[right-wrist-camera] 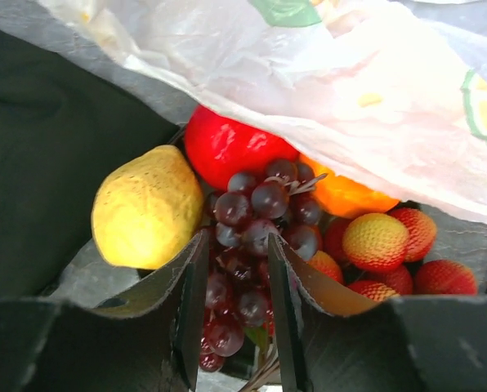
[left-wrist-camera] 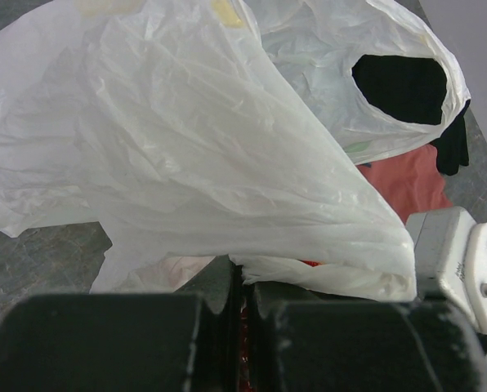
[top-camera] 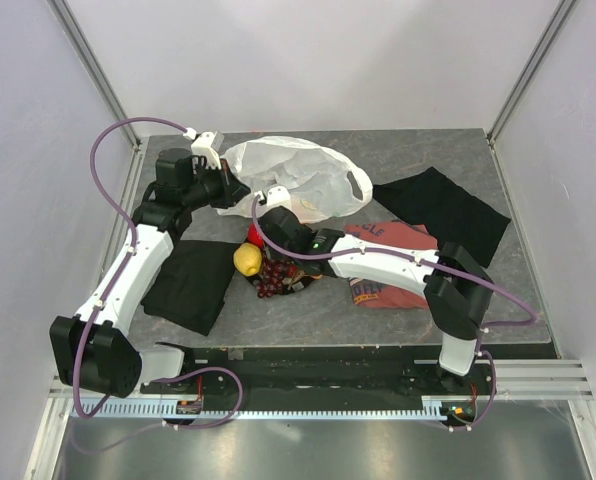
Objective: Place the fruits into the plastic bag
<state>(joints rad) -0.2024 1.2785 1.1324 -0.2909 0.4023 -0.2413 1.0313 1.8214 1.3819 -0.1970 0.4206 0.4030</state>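
The plastic bag [top-camera: 298,175] lies crumpled at the back middle of the table. My left gripper [top-camera: 234,190] is shut on the bag's near edge; the left wrist view shows the film [left-wrist-camera: 186,147] pinched between the tips of the gripper [left-wrist-camera: 245,282]. The fruits lie in a pile just in front of the bag: lemon [right-wrist-camera: 145,208], red apple [right-wrist-camera: 227,147], orange [right-wrist-camera: 346,196], several small red-yellow fruits [right-wrist-camera: 378,241] and the grape bunch [right-wrist-camera: 264,200]. My right gripper [right-wrist-camera: 235,278] is down over the pile, its jaws part open around the grape bunch. The bag's edge [right-wrist-camera: 350,82] overhangs the apple and orange.
A black cloth [top-camera: 193,280] lies left of the fruit pile, touching the lemon. Another black cloth [top-camera: 443,210] lies at the back right. The red printed T-shirt [top-camera: 388,260] lies under my right arm. A bag handle loop [top-camera: 358,183] points right.
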